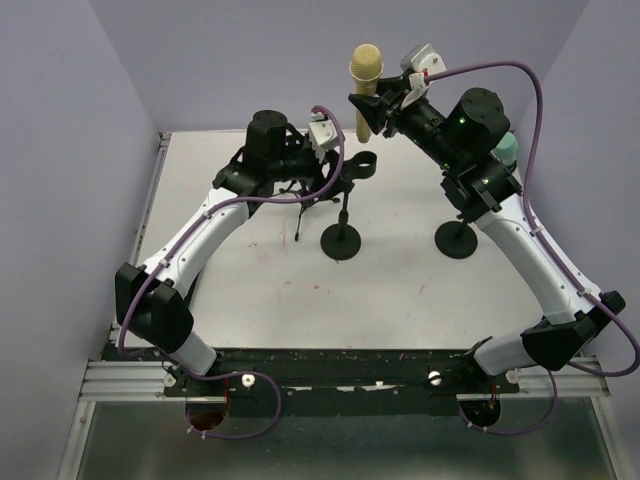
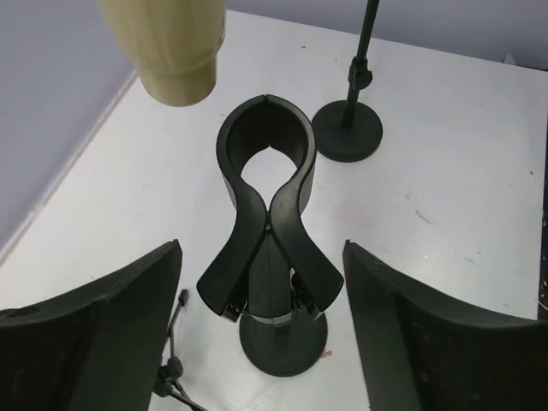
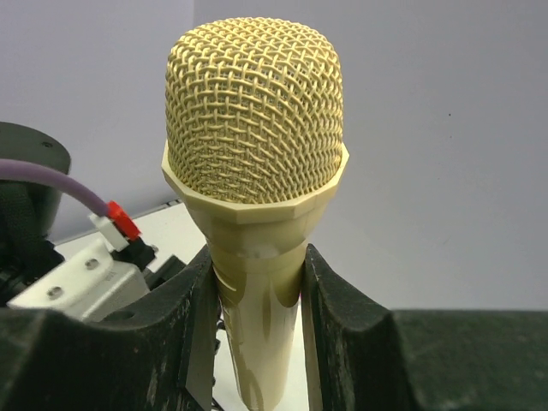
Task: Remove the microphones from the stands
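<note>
Your right gripper (image 3: 259, 287) is clenching the yellow microphone (image 1: 365, 85) by its handle, just under the mesh head, and you are holding it upright, high over the far side of the table (image 1: 250, 290). Its long axis is running vertically, head up, with the tail end hanging above and slightly to one side of the empty clip (image 2: 265, 137). The microphone is sitting clear of the stand (image 1: 341, 241), so the removal looks all but done. Your left gripper (image 2: 261, 257) is standing released, fingers well apart on either side of the clip's stem, touching nothing. The right arm is carrying, so the next move is probably the left arm's: backing away from the stand.
</note>
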Available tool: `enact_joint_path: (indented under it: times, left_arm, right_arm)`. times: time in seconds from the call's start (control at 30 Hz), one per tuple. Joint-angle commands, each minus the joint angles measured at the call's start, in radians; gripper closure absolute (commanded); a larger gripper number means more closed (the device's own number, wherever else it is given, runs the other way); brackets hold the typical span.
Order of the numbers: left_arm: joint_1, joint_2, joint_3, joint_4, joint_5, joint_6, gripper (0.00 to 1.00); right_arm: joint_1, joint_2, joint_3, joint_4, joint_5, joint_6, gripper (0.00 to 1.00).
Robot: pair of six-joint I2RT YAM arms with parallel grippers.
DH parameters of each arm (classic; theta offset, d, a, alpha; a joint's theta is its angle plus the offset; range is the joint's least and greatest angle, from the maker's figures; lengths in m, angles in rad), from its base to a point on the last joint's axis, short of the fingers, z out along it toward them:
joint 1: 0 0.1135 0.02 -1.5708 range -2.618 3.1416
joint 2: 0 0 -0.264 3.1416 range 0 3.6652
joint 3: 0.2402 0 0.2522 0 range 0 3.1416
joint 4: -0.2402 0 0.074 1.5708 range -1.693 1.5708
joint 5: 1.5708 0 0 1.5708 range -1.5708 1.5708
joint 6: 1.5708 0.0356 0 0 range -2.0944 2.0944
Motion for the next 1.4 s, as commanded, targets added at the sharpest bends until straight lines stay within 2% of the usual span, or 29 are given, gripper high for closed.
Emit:
enact_joint_path:
  times: [0.0,0.03,0.2,0.37,0.47,0.57,0.7,0.83,0.9,0.93,0.97,1.0,1.1,1.23,1.37]
  left_arm:
    - [-0.005,-0.116,0.013,0.069,-0.03,0.007,0.05]
    - [-0.005,-0.137,0.006,0.089,-0.043,-0.01,0.01]
    - [-0.002,-0.195,0.05,0.077,-0.086,-0.065,0.01]
    - [-0.002,-0.196,0.111,0.031,-0.074,-0.079,0.01]
    - [0.001,-0.183,0.122,0.012,-0.023,-0.074,0.01]
    - [0.004,-0.185,0.102,0.069,-0.006,-0.102,0.02]
    - [0.005,-0.166,0.137,0.075,0.052,-0.133,0.2]
    - [0.017,-0.186,0.125,0.118,0.052,-0.174,0.37]
    - [0.025,-0.199,0.119,0.126,0.052,-0.185,0.51]
    - [0.028,-0.202,0.12,0.121,0.058,-0.186,0.6]
    - [0.03,-0.205,0.121,0.117,0.061,-0.186,0.69]
    - [0.034,-0.206,0.121,0.112,0.06,-0.185,0.78]
    - [0.047,-0.215,0.128,0.104,0.023,-0.243,1.0]
    - [0.088,-0.249,0.177,0.045,-0.113,-0.262,1.0]
    - [0.096,-0.271,0.333,-0.192,-0.341,-0.026,1.0]
  right_arm:
    - [-0.009,-0.007,0.015,0.046,0.029,0.017,0.99]
    - [-0.009,-0.005,0.018,0.039,0.018,0.022,0.99]
    - [-0.01,-0.013,0.011,0.022,-0.061,0.15,0.99]
    - [-0.01,-0.03,-0.031,0.055,-0.337,0.302,0.99]
    - [-0.009,-0.018,-0.025,0.074,-0.439,0.356,0.99]
    - [-0.007,-0.002,-0.015,0.091,-0.535,0.365,0.99]
    - [-0.009,0.007,-0.006,0.097,-0.554,0.389,0.99]
    - [-0.009,-0.005,-0.037,0.097,-0.519,0.373,0.99]
    - [-0.009,-0.013,-0.055,0.104,-0.485,0.372,0.99]
    - [-0.009,-0.016,-0.058,0.108,-0.474,0.372,0.99]
    - [-0.009,-0.02,-0.063,0.106,-0.47,0.369,0.94]
    - [-0.009,-0.021,-0.066,0.103,-0.465,0.361,0.67]
    - [-0.009,-0.039,-0.083,0.082,-0.468,0.307,0.0]
    - [-0.009,-0.068,-0.101,-0.038,-0.444,0.246,0.0]
    - [-0.009,-0.125,-0.176,-0.151,-0.442,0.128,0.0]
